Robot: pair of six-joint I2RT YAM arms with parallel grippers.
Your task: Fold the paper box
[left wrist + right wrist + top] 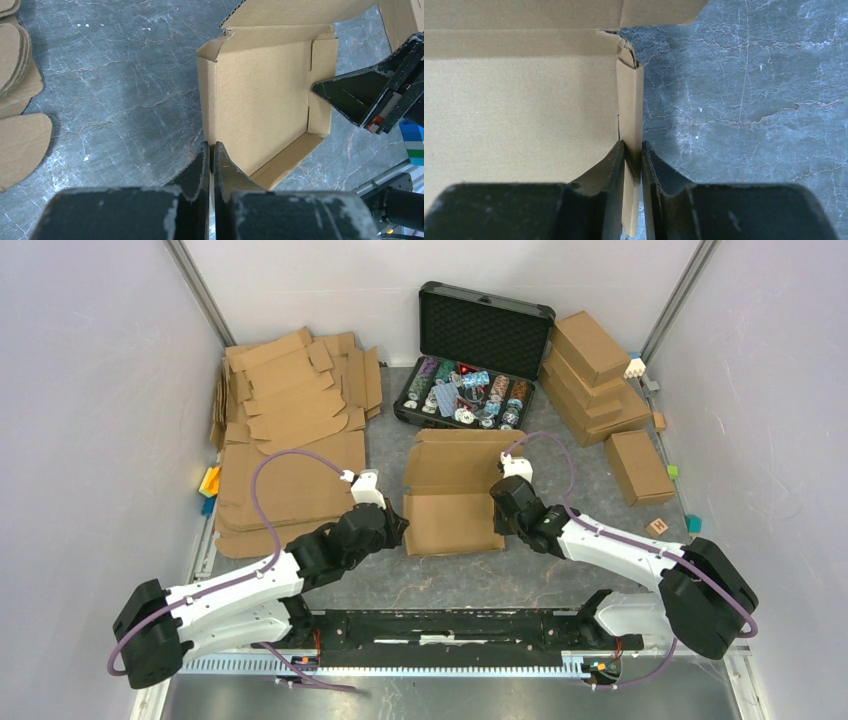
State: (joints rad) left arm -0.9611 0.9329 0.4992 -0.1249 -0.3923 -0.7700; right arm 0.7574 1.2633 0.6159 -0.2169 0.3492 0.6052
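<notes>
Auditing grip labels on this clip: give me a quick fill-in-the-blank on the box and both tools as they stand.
1. The left tool is shut on the paper box's ____ side wall.
2. The right tool pinches its ____ side wall.
3. Its lid is ____, not shut, reaching toward the black case.
4. The finished boxes are stacked to the ____ of that case.
Missing: left; right; open; right.
</notes>
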